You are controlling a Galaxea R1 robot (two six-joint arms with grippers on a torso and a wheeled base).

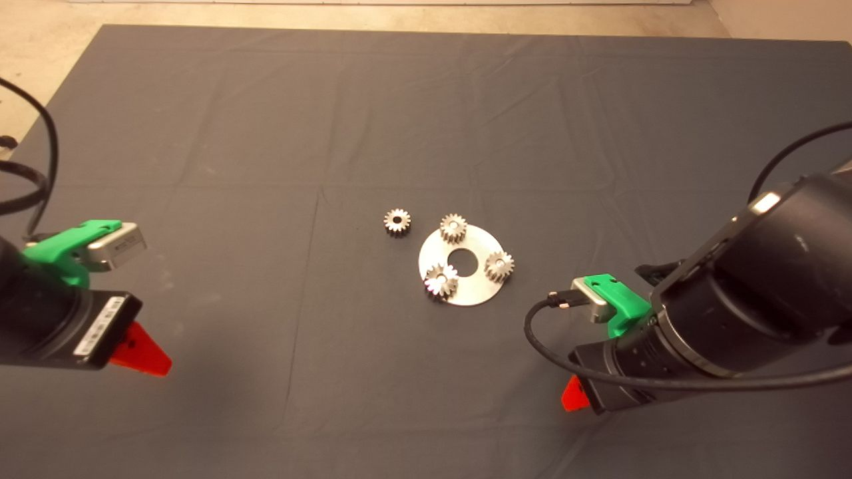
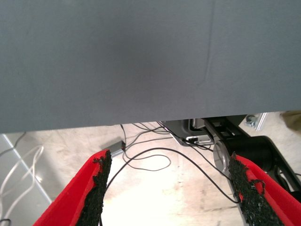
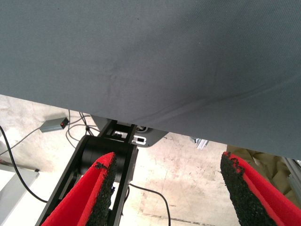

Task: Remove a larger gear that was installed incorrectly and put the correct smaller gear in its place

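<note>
Evidently nothing had begun: left gripper (image 1: 143, 352) and right gripper (image 1: 572, 394) waited with fingers spread, empty. The larger gear (image 1: 441, 280) sat on the disc (image 1: 482, 291); the smaller gear (image 1: 397, 221) lay just beside. Next move probably required descending onto the larger gear.
</note>
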